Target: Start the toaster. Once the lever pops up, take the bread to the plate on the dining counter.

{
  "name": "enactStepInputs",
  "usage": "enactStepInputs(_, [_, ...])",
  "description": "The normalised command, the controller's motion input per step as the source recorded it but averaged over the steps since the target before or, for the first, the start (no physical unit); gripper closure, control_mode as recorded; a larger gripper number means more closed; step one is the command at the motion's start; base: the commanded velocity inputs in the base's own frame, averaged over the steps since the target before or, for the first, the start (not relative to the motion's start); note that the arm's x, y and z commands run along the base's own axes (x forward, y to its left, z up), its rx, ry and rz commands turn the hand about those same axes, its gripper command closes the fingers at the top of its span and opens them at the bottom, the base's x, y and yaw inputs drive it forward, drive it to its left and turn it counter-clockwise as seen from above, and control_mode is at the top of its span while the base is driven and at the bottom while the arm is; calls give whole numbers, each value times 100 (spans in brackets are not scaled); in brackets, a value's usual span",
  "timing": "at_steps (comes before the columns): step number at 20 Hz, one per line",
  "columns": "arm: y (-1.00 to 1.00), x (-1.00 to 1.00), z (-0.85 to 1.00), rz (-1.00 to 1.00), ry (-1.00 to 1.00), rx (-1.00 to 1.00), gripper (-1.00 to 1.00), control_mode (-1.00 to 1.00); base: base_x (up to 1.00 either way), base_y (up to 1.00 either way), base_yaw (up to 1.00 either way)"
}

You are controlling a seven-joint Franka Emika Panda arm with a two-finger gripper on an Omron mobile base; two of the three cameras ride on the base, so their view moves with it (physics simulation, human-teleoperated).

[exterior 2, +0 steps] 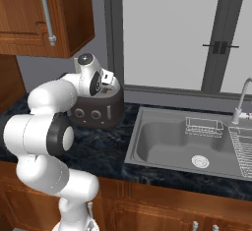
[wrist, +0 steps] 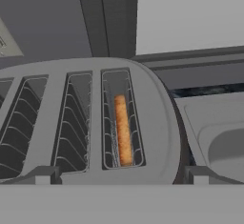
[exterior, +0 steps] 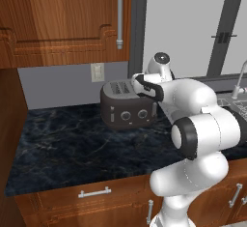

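The toaster (exterior: 126, 109) (exterior 2: 101, 109) is dark and rounded with silver front knobs, and it stands at the back of the black marble worktop (exterior: 72, 141). My hand hovers just above its top, at the end nearest the window. In the hand view I look down on the toaster's top (wrist: 86, 118) and its slots. The bread (wrist: 123, 130), a golden-brown slice, stands on edge deep in the slot furthest right in that view. My gripper (wrist: 120, 176) is open, with its two fingertips (wrist: 44, 175) set wide apart above the toaster and nothing between them.
A steel sink (exterior 2: 172, 144) with a faucet (exterior 2: 241, 102) and a wire dish rack (exterior 2: 243, 149) lies right of the toaster. Wooden wall cabinets (exterior: 62, 18) hang above the worktop at the left. A wall outlet (exterior: 97, 71) sits behind the toaster, and a window (exterior 2: 167, 33) rises behind the sink.
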Motion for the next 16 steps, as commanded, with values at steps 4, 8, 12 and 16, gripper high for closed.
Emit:
enactStepInputs(4, [0,0,0,0,0,0,-100,-100,0,0,0])
enactStepInputs(8, [0,0,0,0,0,0,-100,-100,0,0,0])
enactStepInputs(12, [0,0,0,0,0,0,-100,-100,0,0,0])
enactStepInputs(16, [0,0,0,0,0,0,-100,-100,0,0,0])
